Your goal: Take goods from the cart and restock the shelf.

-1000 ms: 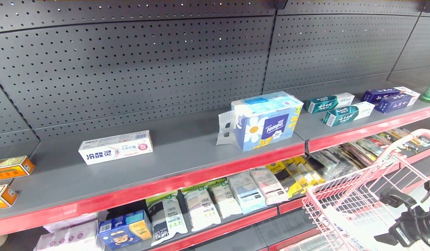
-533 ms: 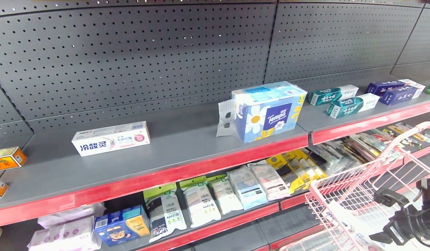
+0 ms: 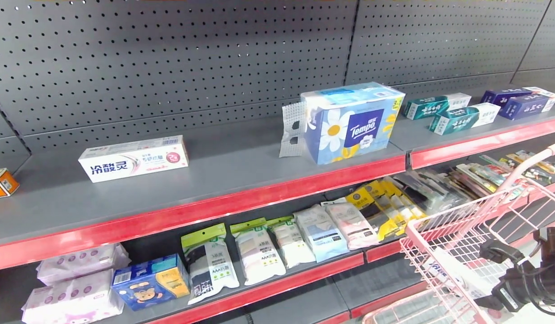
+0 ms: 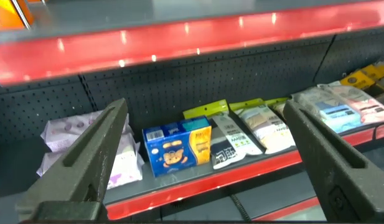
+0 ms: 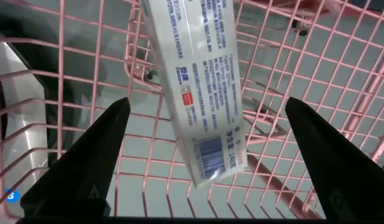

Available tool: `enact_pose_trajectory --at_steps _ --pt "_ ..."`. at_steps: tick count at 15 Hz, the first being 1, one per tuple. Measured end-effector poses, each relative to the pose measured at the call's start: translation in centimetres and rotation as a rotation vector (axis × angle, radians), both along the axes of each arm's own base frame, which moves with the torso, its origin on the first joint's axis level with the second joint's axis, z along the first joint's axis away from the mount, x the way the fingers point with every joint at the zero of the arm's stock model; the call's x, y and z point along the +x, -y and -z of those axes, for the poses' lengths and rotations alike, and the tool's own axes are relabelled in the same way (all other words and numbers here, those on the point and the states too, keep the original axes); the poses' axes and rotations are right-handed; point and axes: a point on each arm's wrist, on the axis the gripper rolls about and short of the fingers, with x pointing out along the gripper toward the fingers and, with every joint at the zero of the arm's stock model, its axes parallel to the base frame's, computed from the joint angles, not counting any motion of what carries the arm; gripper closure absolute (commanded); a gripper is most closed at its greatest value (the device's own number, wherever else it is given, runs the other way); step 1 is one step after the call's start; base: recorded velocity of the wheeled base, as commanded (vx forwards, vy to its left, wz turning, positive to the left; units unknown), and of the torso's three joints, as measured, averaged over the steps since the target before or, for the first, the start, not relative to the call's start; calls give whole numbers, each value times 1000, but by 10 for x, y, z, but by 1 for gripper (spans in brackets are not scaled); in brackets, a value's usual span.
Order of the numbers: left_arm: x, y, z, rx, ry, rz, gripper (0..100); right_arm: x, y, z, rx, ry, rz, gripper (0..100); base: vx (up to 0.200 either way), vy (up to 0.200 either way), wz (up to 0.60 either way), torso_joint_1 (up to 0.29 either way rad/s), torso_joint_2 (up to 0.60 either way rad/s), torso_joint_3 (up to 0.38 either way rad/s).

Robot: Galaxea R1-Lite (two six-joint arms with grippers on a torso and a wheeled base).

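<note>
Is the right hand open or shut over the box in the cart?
Open. The right hand has its fingers wide apart on either side of the white box lying in the cart, not touching it.

The shelf is finished in grey with a red front edge, and the panel behind is dotted with holes. The cart is formed of pink wire grid. The tissue pack is printed blue with white daisies. The box in it is seemingly white with blue print.
</note>
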Motion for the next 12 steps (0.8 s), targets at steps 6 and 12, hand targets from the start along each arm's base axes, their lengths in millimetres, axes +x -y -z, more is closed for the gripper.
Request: enact_pose_trajectory --at_steps 6,12 --pt "0 0 0 0 1 0 0 14 5 -2 101 92 -27 0 0 0 0 -60 151 86" --pt "0 0 0 0 1 0 0 8 14 0 164 127 -22 0 0 0 0 0 0 0"
